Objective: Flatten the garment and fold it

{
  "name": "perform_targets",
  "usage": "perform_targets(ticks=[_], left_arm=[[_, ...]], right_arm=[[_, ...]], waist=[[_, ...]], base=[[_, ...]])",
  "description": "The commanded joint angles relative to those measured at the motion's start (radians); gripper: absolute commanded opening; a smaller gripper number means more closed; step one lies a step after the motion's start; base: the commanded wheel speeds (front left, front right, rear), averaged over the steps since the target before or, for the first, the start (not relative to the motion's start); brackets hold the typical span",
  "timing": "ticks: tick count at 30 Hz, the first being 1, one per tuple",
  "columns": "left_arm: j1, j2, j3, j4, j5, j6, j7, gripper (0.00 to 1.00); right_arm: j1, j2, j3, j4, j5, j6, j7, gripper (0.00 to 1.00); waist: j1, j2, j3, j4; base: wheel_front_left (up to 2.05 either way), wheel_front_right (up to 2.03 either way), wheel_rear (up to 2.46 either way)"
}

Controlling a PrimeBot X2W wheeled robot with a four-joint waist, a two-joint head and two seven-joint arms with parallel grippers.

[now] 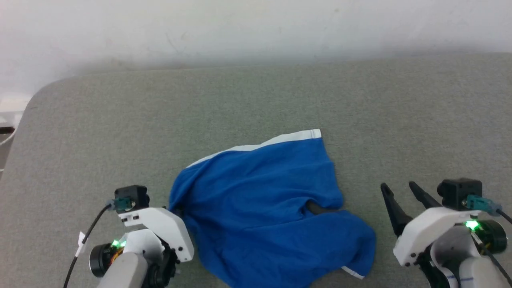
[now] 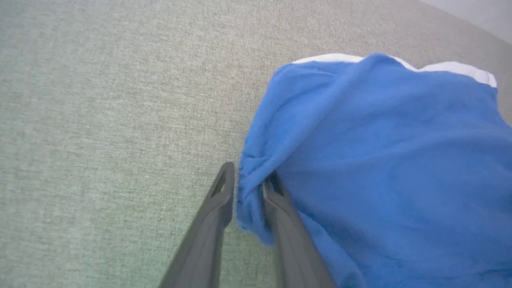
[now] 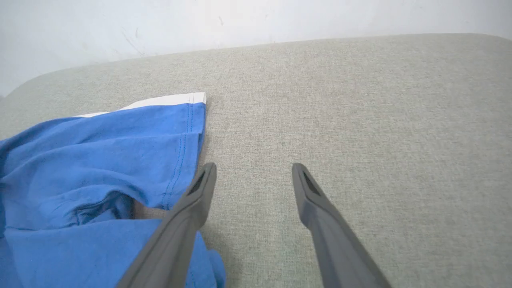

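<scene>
The royal-blue shorts [image 1: 264, 200] lie crumpled on the grey cloth surface [image 1: 256, 100], their white band [image 1: 280, 140] along the far edge. My left gripper [image 2: 250, 176] is opening around a bunched fold at the garment's left edge [image 2: 252, 188]; in the head view its fingers are hidden under the cloth beside the white wrist housing [image 1: 160, 228]. My right gripper [image 1: 398, 190] hovers open to the right of the shorts, nothing between its fingers [image 3: 200, 188]. The shorts' right hem [image 3: 188, 148] lies just left of that gripper.
A pale wall [image 1: 256, 28] rises behind the surface's far edge. The surface's rounded left corner [image 1: 44, 92] drops off beside a pale object [image 1: 6, 128]. Bare grey cloth stretches right of the shorts [image 3: 360, 120] and beyond them.
</scene>
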Motion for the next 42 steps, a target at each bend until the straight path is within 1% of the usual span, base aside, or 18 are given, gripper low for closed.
perform_targets(ticks=[1,4,8,11,13,15,17,18,19,20,25,34,37,41,42], left_arm=[[0.019,-0.004,0.005,-0.026,-0.013,-0.02,-0.027,1.0],[0.036,-0.015,0.013,-0.044,-0.025,-0.035,-0.067,1.0],[0.057,-0.031,0.033,-0.069,-0.023,-0.06,-0.193,1.0],[0.064,-0.044,0.054,-0.078,-0.009,-0.073,-0.32,1.0],[0.064,-0.052,0.066,-0.072,-0.001,-0.083,-0.397,1.0],[0.063,-0.057,0.071,-0.06,0.009,-0.088,-0.451,1.0],[0.063,-0.063,0.071,-0.045,0.01,-0.096,-0.482,1.0],[0.061,-0.063,0.07,-0.037,0.011,-0.1,-0.491,1.0],[0.06,-0.065,0.071,-0.03,0.011,-0.104,-0.5,1.0],[0.059,-0.066,0.07,-0.021,0.009,-0.107,-0.503,1.0],[0.061,-0.068,0.073,0.009,0.0,-0.11,-0.509,1.0],[0.061,-0.061,0.059,0.011,-0.011,-0.116,-0.477,1.0],[0.051,-0.061,0.045,0.007,-0.01,-0.12,-0.457,1.0],[0.024,-0.068,0.017,0.001,-0.005,-0.129,-0.429,1.0],[0.013,-0.072,0.008,0.0,-0.003,-0.133,-0.422,1.0]], right_arm=[[-0.038,0.003,0.018,0.025,0.012,-0.001,-0.015,1.0],[-0.071,0.003,0.044,0.06,0.03,-0.001,-0.029,1.0],[-0.138,0.003,0.105,0.149,0.044,-0.001,-0.023,1.0],[-0.175,0.003,0.147,0.219,0.036,-0.001,0.019,1.0],[-0.195,0.003,0.158,0.265,0.005,-0.001,0.057,1.0],[-0.207,0.003,0.162,0.31,-0.033,-0.001,0.115,1.0],[-0.209,0.003,0.166,0.345,-0.083,-0.001,0.193,1.0],[-0.207,0.003,0.177,0.355,-0.101,-0.001,0.235,0.6],[-0.204,0.003,0.177,0.357,-0.104,-0.001,0.267,0.35],[-0.2,0.003,0.173,0.352,-0.114,-0.001,0.286,0.0],[-0.147,0.003,0.1,0.291,-0.162,-0.001,0.328,0.0],[-0.002,0.003,-0.095,0.123,-0.219,-0.001,0.347,0.0],[0.039,0.002,-0.168,0.084,-0.245,-0.001,0.338,0.0],[0.065,0.003,-0.216,0.063,-0.206,-0.001,0.294,0.0],[0.067,0.003,-0.217,0.063,-0.181,-0.001,0.272,0.38]], waist=[[0.0,-0.0001,0.007,0.012],[0.0,-0.0001,0.012,0.022],[0.0,-0.0001,0.022,0.045],[0.0,-0.0001,0.029,0.064],[0.0,-0.0001,0.033,0.078],[0.0,-0.0001,0.036,0.087],[0.0,-0.0001,0.037,0.095],[0.0,-0.0001,0.036,0.099],[0.0,-0.0001,0.036,0.102],[0.0,-0.0001,0.034,0.105],[0.0,-0.0001,0.019,0.102],[0.0,-0.0001,0.001,0.068],[0.0,-0.0001,0.004,0.054],[0.0,-0.0001,0.011,0.033],[0.0,-0.0001,0.011,0.028]], base=[[0.0,0.0,0.0],[0.0,0.0,0.0],[0.0,0.0,0.0],[0.0,0.0,0.0],[0.0,0.0,0.0],[0.0,0.0,0.0],[0.0,0.0,0.0],[0.0,0.0,0.0],[0.0,0.0,0.0],[0.0,0.0,0.0],[0.0,0.0,0.0],[0.0,0.0,0.0],[0.0,0.0,0.0],[0.0,0.0,0.0],[0.0,0.0,0.0]])
